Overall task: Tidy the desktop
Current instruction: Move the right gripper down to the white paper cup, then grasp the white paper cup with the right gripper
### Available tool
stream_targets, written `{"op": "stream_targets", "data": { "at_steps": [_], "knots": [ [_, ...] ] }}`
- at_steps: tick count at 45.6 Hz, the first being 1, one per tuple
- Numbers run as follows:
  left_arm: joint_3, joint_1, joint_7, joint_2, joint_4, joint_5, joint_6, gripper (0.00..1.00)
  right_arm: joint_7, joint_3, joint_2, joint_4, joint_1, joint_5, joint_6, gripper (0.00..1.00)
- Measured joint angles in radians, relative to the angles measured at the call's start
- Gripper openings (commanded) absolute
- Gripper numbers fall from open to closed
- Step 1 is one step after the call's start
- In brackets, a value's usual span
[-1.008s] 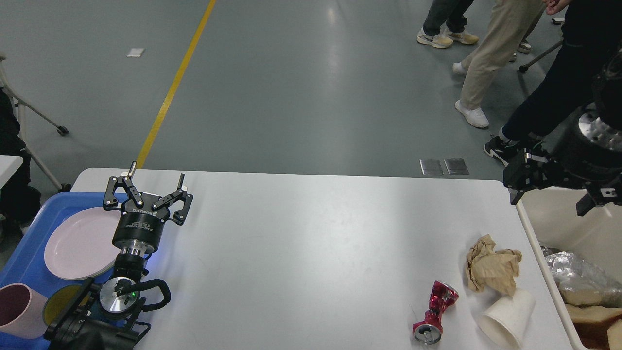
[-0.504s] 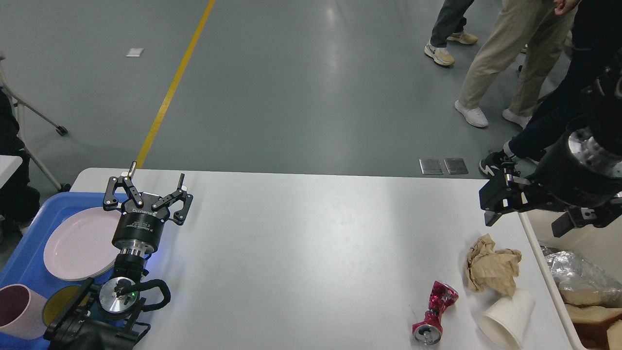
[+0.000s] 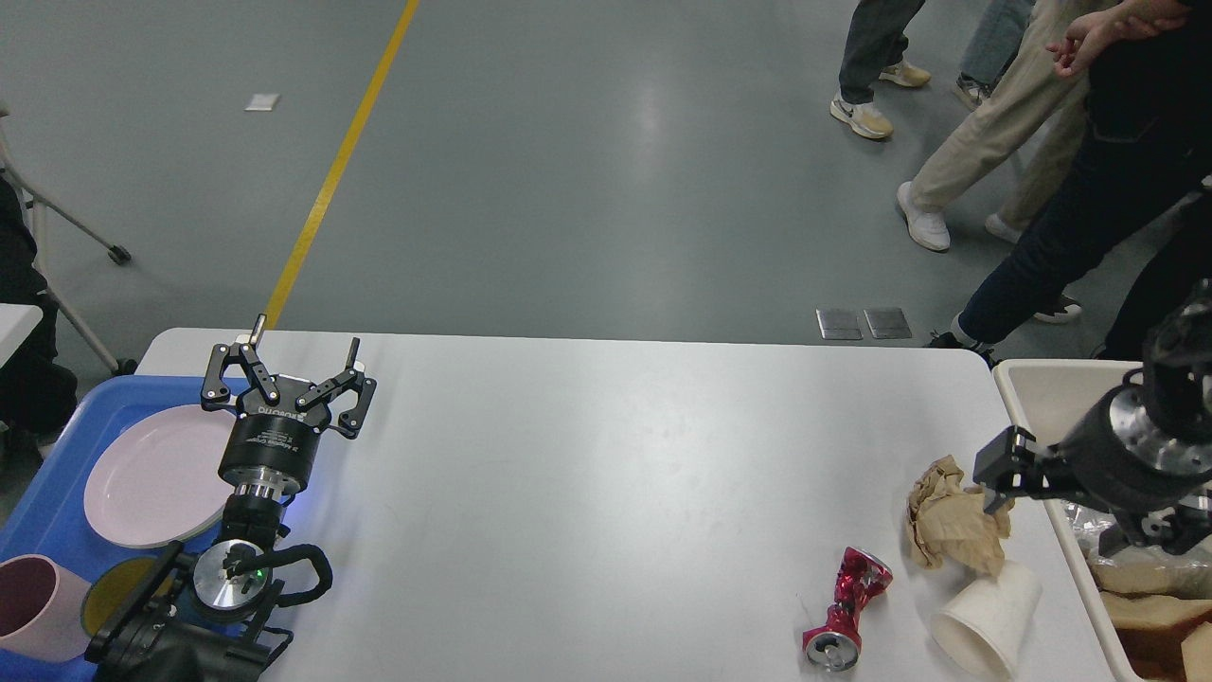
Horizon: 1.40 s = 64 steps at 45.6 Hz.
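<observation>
The white desktop (image 3: 606,474) carries three pieces of litter at its near right: a crumpled brown paper (image 3: 947,526), a crushed red can (image 3: 847,606) lying on its side, and a white paper cup (image 3: 985,620) tipped over. My right gripper (image 3: 1002,471) hangs well above the right edge of the brown paper. It is dark and seen from the side, with its fingers apart. My left gripper (image 3: 305,339) is open and empty, fingers pointing away from me, at the desktop's far left beside the tray.
A blue tray (image 3: 57,502) at the left holds a pink plate (image 3: 151,474), a pink cup (image 3: 33,606) and a yellow dish (image 3: 118,587). A beige bin (image 3: 1042,388) at the right holds foil and brown scraps. People's legs (image 3: 994,142) stand beyond the far right corner.
My right arm has come down and towards me, from above the desktop's far right corner to well above the brown paper. The left arm has not moved. The people have shifted.
</observation>
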<state>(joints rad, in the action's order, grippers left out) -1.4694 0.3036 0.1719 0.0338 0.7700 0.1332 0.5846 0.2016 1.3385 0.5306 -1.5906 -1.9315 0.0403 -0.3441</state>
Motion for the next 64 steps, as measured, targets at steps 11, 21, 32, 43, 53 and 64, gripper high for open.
{"op": "stream_targets", "data": {
  "at_steps": [11, 21, 32, 43, 53, 64],
  "knots": [
    [0.0, 0.0, 0.0, 0.0, 0.0, 0.0, 0.0, 0.97, -0.001, -0.15, -0.006, 0.175, 0.376, 0.0, 0.129, 1.0],
    [0.0, 0.0, 0.0, 0.0, 0.0, 0.0, 0.0, 0.97, -0.003, -0.287, -0.057, 0.352, 0.635, 0.015, 0.197, 1.0],
    [0.0, 0.0, 0.0, 0.0, 0.0, 0.0, 0.0, 0.97, -0.003, -0.301, -0.08, 0.404, 0.699, 0.018, 0.264, 0.95],
    [0.0, 0.0, 0.0, 0.0, 0.0, 0.0, 0.0, 0.97, -0.002, -0.302, -0.093, 0.407, 0.714, 0.036, 0.259, 0.01],
    [0.0, 0.0, 0.0, 0.0, 0.0, 0.0, 0.0, 0.97, -0.002, -0.302, -0.093, 0.4, 0.711, 0.096, 0.259, 0.0],
    [0.0, 0.0, 0.0, 0.0, 0.0, 0.0, 0.0, 0.97, 0.005, -0.302, -0.087, 0.402, 0.703, 0.102, 0.25, 0.0]
  ]
}}
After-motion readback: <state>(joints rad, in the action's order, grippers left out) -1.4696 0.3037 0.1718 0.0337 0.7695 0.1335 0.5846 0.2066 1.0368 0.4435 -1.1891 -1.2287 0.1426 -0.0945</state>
